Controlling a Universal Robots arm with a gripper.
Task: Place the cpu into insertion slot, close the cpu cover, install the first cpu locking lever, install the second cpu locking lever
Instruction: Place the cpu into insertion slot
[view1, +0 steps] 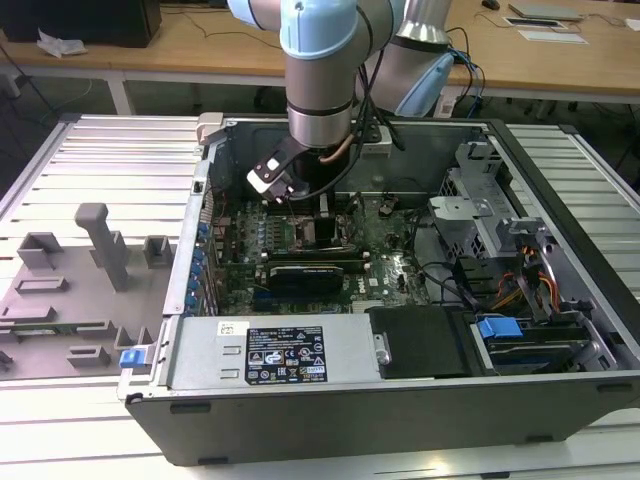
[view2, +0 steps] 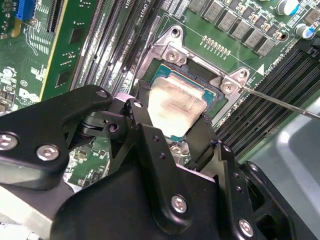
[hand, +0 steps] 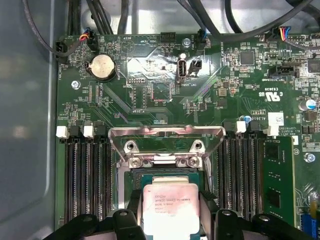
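The cpu (hand: 171, 207) is a pale silver square chip, and my gripper (hand: 171, 212) is shut on it, one black finger (hand: 134, 207) on each side. It sits low over the insertion slot (hand: 134, 180) on the green motherboard, and I cannot tell whether it is seated. In the second wrist view the cpu (view2: 176, 102) lies between the black fingertips (view2: 142, 107) above the socket (view2: 214, 89). The cpu cover (hand: 165, 131) stands swung up at the socket's far edge. A thin locking lever (view2: 280, 101) sticks out from the bracket. In the exterior view the gripper (view1: 308, 212) hangs inside the open case.
Memory slots (hand: 85, 175) run along both sides of the socket. Black cables (hand: 100, 20) cross the case wall beyond the board. A round coin battery (hand: 102, 66) sits near the slots. A power supply (view1: 290, 350) and drive cage (view1: 500, 250) fill the case's other parts. Grey fixtures (view1: 100, 245) stand outside.
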